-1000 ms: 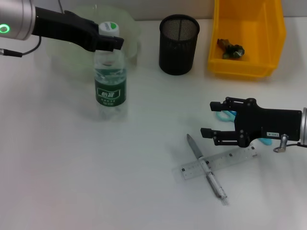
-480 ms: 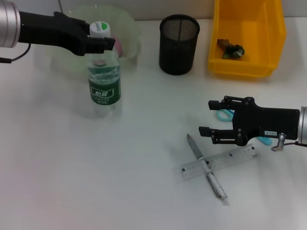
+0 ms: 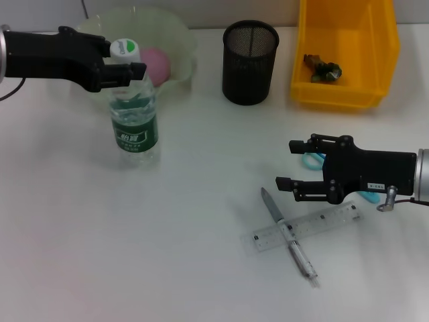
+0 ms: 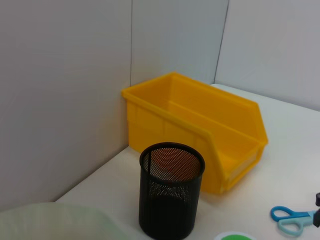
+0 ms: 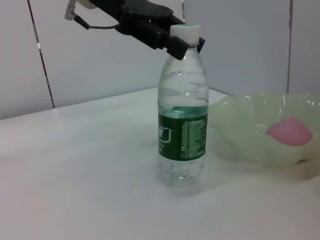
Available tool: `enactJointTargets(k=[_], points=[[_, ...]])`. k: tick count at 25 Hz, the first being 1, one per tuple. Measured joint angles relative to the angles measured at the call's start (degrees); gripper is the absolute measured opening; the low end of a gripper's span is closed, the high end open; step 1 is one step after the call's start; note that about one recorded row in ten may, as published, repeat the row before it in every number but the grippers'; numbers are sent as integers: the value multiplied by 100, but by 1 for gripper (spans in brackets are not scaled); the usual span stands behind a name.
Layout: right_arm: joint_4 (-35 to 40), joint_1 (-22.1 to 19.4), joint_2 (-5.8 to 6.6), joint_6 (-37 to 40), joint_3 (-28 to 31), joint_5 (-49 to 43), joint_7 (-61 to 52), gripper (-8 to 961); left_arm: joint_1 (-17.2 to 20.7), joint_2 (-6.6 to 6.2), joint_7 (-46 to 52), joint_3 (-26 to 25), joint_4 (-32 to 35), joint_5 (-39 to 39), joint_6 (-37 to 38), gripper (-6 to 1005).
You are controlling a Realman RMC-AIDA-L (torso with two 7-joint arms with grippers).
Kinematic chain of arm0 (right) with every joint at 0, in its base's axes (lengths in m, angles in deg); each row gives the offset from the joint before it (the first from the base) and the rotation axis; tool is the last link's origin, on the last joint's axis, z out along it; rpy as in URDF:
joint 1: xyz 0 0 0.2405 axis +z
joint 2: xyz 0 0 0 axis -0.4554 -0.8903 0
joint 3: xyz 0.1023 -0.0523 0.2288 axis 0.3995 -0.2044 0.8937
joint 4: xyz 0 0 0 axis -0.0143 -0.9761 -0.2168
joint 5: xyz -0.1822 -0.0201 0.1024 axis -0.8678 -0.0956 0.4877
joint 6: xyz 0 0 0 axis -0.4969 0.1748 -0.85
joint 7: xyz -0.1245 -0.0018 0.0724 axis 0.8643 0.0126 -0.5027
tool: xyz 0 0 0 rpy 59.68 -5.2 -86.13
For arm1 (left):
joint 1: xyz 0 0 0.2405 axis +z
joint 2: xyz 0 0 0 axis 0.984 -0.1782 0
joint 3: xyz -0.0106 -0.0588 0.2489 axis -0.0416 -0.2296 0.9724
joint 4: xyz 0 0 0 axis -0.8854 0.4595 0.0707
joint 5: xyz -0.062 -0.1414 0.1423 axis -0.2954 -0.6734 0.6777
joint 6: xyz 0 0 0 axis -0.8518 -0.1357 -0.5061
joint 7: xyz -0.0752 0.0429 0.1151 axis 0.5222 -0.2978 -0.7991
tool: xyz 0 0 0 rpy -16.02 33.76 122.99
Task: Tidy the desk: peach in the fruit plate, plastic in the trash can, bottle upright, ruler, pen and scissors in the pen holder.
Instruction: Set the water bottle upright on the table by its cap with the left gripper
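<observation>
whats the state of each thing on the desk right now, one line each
bottle: upright, capped, neck gripped by left end effector
peach: in the fruit plate
pen holder: upright, empty
trash can: holds a dark scrap
ruler: flat on desk, under the pen
pen: lying across the ruler
scissors: flat on desk, partly hidden
right end effector: open, holding nothing

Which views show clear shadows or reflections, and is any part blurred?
Head view: soft, even light; the ruler and pen cast faint shadows on the desk. Right wrist view: the bottle, standing upright, has a pale shadow at its base and a bright highlight. Left wrist view: the pen holder is sharp; the fruit plate rim, close by, is blurred.
</observation>
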Motion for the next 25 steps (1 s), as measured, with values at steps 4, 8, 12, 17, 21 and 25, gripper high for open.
enactJointTargets(k=[4,8,12,17,21,25], points=[[0,10,0,1,0,0,0,781,141,-50,-295,-36,-26,-174,33,442],[0,10,-14,0,0,0,0,780,266,-71,-508,-42,-15,-343,69,442],[0,10,-44,-1,0,2,0,780,325,-97,-591,-148,-8,-375,75,443],[0,9,-56,4,-1,5,0,779,340,-105,-688,-363,-51,-377,64,443],[0,9,-56,10,0,7,0,778,376,-105,-716,-464,-61,-377,37,443],[0,9,-56,27,0,9,0,778,415,-110,-759,-534,-62,-377,25,443]])
